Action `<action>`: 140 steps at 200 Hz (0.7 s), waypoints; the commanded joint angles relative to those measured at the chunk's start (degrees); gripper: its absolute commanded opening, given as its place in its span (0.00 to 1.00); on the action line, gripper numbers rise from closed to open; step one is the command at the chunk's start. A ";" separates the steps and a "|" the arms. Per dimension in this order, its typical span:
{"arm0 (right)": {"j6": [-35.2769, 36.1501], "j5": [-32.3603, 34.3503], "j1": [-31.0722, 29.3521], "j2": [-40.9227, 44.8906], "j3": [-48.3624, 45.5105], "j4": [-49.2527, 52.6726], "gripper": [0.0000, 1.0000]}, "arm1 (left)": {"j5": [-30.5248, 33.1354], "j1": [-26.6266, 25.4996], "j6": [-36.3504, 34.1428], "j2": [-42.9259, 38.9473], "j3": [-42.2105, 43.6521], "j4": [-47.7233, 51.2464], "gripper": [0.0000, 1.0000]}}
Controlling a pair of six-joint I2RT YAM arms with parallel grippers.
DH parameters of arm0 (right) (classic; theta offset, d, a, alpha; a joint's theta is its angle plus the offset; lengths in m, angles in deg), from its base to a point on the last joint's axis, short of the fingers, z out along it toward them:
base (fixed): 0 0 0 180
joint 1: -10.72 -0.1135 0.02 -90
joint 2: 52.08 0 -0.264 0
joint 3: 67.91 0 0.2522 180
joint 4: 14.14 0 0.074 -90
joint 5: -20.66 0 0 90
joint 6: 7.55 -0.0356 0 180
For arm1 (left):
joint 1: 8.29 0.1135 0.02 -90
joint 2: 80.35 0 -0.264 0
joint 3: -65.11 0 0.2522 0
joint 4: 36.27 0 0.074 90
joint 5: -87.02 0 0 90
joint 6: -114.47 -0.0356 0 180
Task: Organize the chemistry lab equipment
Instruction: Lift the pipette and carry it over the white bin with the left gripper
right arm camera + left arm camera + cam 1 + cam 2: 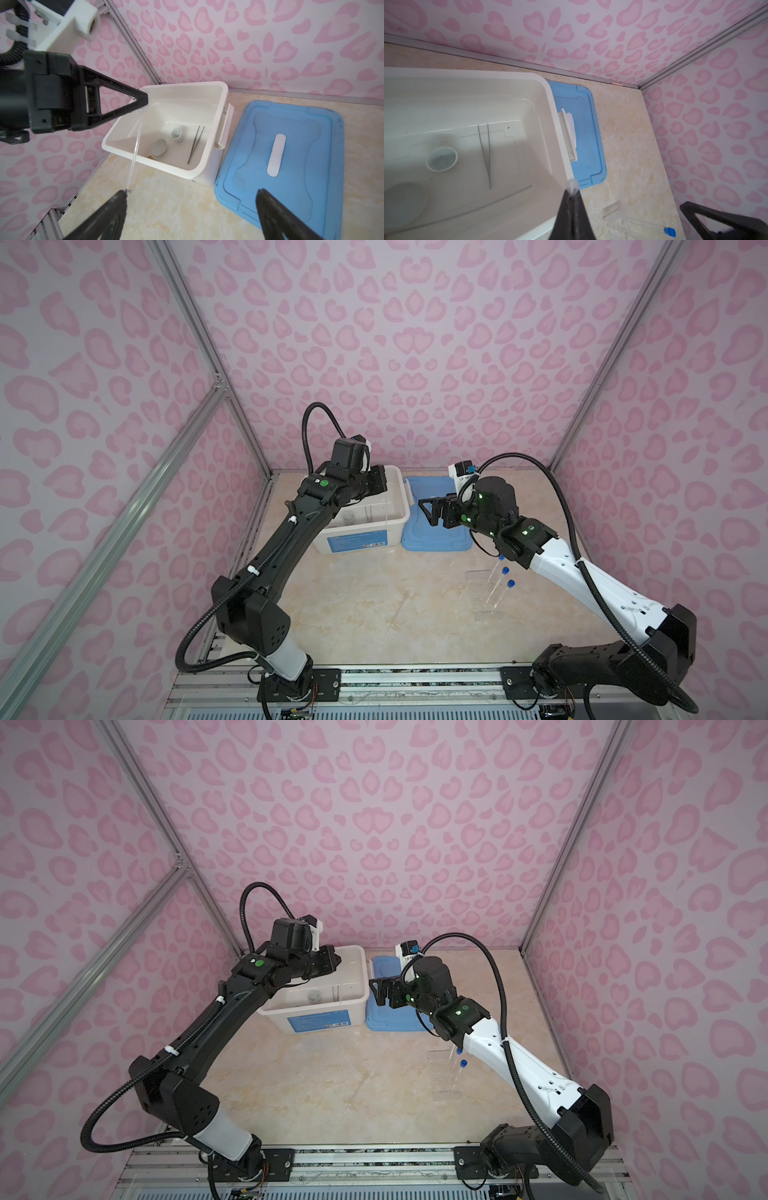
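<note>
We're on the dropper step, as far as we can tell. The left gripper (142, 100) is pinched shut on the bulb end of a clear dropper (136, 145), which hangs straight down from its tips over the white storage bin (182, 84). From the wrist views we can't tell whether the dropper's lower tip is inside the bin wall or right over the rim.

So the next move looks like a small nudge toward the middle of the bin, if it's needed, then opening the jaws to let it drop. We'd lower it first so it doesn't bounce off what's already in there.

The right gripper (192, 194) is spread wide with nothing in it. It hovers with the bin ahead of it and the blue lid (301, 145) just off to one side.

Here's the count:
- two small white round dishes (177, 134) (159, 148), both in the bin below the left gripper
- one pair of metal tweezers (196, 143), lying in the bin next to them
- one dropper, in the left gripper
- three blue-capped tubes (506, 570), in one clear rack (484, 605) on the table, behind the right gripper and beside its forearm
- one bin and one lid

We can't spot the long thin rod anywhere.
</note>
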 commanded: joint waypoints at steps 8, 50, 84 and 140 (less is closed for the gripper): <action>4.63 -1.44 0.29 -4.12 4.18 1.99 0.97 | -0.44 1.06 1.40 5.55 -4.18 -2.99 0.04; 7.65 -2.06 0.31 -10.35 9.48 2.97 0.97 | 0.15 1.59 1.36 14.06 -8.20 -4.85 0.05; 8.75 -2.68 0.27 -13.93 12.60 3.90 0.96 | 1.62 1.73 1.07 18.13 -8.46 -7.24 0.04; 10.89 -3.07 0.13 -17.24 14.64 4.59 0.94 | 0.49 1.73 0.79 21.62 -6.39 -10.08 0.04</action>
